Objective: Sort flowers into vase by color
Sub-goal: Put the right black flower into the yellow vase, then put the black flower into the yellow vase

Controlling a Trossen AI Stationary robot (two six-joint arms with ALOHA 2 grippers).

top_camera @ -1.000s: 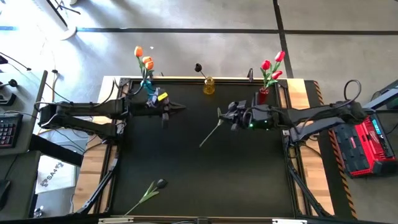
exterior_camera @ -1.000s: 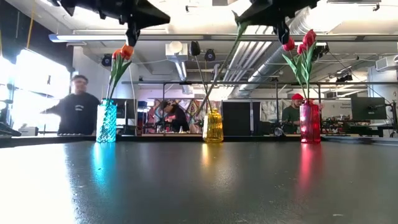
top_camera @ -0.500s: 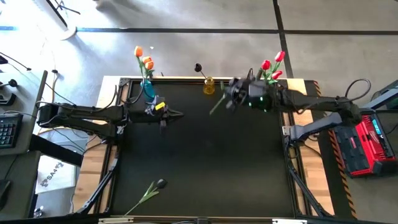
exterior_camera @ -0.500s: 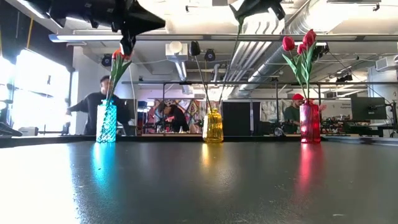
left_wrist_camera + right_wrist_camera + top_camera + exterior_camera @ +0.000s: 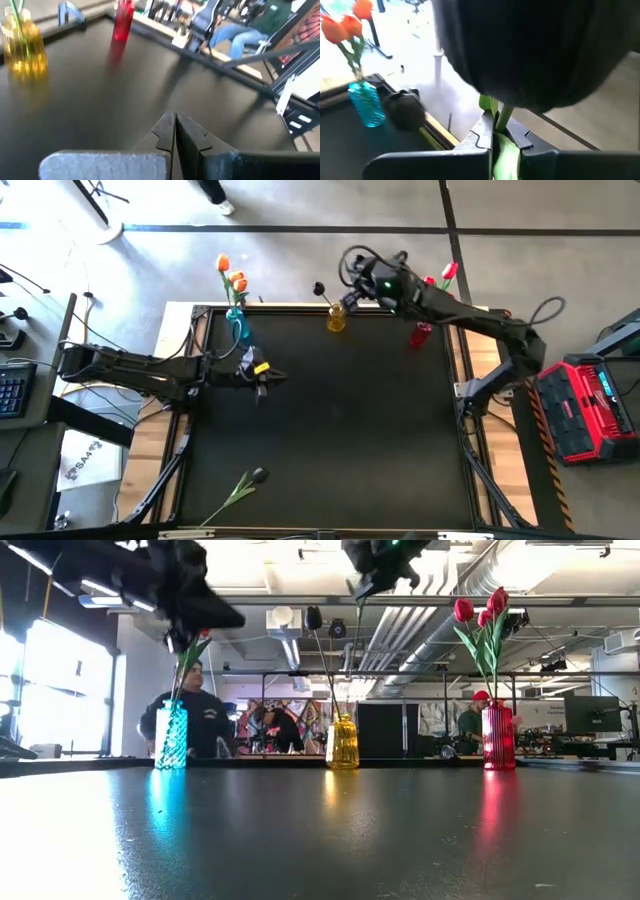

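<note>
Right gripper (image 5: 492, 131) pinches a tulip stem (image 5: 496, 125), arm stretched high over the yellow vase (image 5: 336, 318).
Left gripper (image 5: 174, 131) is pressed together, well above the table (image 5: 330, 440); a black tulip (image 5: 242, 486) lies near the front edge.

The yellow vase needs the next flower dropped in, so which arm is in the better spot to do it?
The right arm. Its gripper is shut on a flower stem and hangs right by the yellow vase. The left gripper is shut on nothing, out over the mat, farther from that vase.
</note>
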